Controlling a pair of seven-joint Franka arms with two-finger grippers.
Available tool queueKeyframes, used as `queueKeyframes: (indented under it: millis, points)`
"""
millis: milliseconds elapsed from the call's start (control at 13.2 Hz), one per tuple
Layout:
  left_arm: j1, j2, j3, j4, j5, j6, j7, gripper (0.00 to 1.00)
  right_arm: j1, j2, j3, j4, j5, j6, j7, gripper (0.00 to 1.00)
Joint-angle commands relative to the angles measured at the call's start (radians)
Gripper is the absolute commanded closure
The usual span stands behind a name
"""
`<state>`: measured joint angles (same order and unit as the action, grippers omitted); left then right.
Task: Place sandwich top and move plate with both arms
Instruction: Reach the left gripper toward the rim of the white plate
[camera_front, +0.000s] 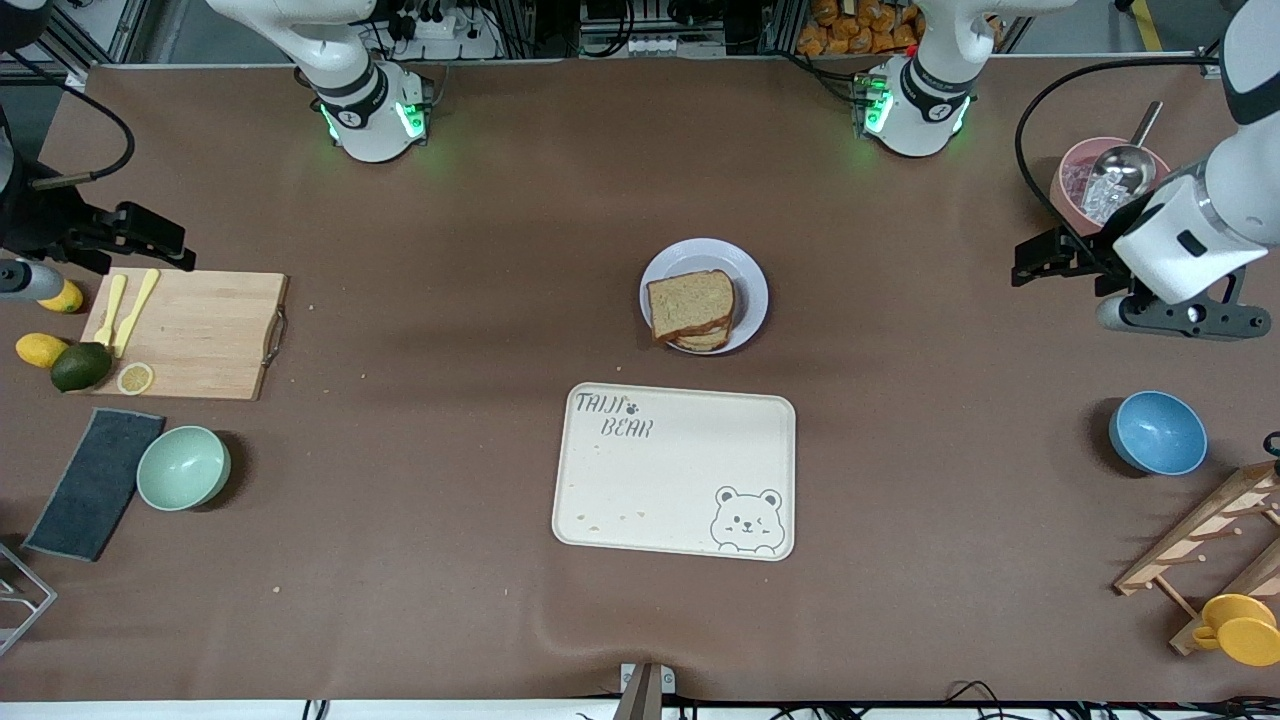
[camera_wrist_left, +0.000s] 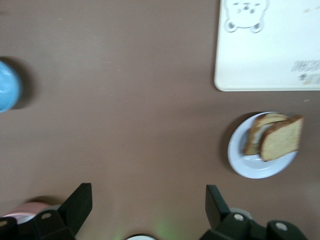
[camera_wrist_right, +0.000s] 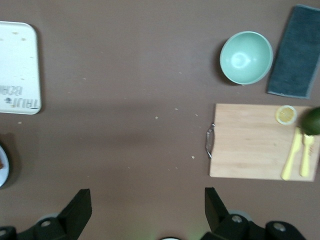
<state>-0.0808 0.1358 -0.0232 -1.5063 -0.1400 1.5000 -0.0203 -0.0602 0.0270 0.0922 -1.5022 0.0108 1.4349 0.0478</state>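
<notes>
With the squarish brown wholemeal sandwich top (camera_front: 690, 304) apparently already on the stack on the small round lavender-white plate (camera_front: 750, 280) mid-table, the left gripper (camera_wrist_left: 149, 206) and right gripper (camera_wrist_right: 148, 207) hover spread wide at opposite table ends, likely next gripping the rim together.

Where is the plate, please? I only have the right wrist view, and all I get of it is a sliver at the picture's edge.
Observer: The plate sits mid-table, just farther from the front camera than the bear-printed tray.
Operator: Is the sandwich top on it?
Observer: Yes, the sandwich top lies on a stack of bread on the plate, shifted off the slices under it.
Operator: And the left gripper?
Observer: The left gripper is open, up by the pink bowl at its end of the table, apart from the plate.
Operator: Anything between my gripper and the plate?
Observer: No, the right gripper is open over bare table near the cutting board.
</notes>
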Motion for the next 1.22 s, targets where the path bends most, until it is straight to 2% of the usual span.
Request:
queueKeyframes:
  millis: [0,152,304,456,684,836,1140]
  points:
    - [0.044,0.074,-0.001,0.009,-0.069,0.032,0.002,0.0,-0.021,-0.007,0.032,0.036,-0.035,-0.025,0.035,0.0]
    - [0.056,0.119,-0.001,0.0,-0.137,0.045,0.011,0.0,-0.014,-0.013,0.034,0.056,-0.028,-0.028,0.035,0.0]
    - [0.078,0.137,-0.001,-0.043,-0.182,0.043,0.153,0.0,0.002,-0.013,0.032,0.059,-0.028,-0.047,0.037,0.0]
    - [0.098,0.145,-0.001,-0.092,-0.237,0.046,0.212,0.0,0.0,-0.013,0.052,0.132,-0.037,-0.064,0.041,0.0]
    - [0.093,0.177,-0.006,-0.155,-0.347,0.098,0.243,0.0,-0.006,-0.019,0.069,0.134,-0.019,-0.096,0.061,0.0]
    - [0.084,0.18,-0.018,-0.216,-0.381,0.149,0.282,0.0,0.023,-0.024,0.078,0.12,-0.02,-0.116,0.124,0.0]
    - [0.085,0.177,-0.041,-0.334,-0.463,0.222,0.385,0.0,0.03,-0.015,0.075,0.117,-0.032,-0.142,0.121,0.0]
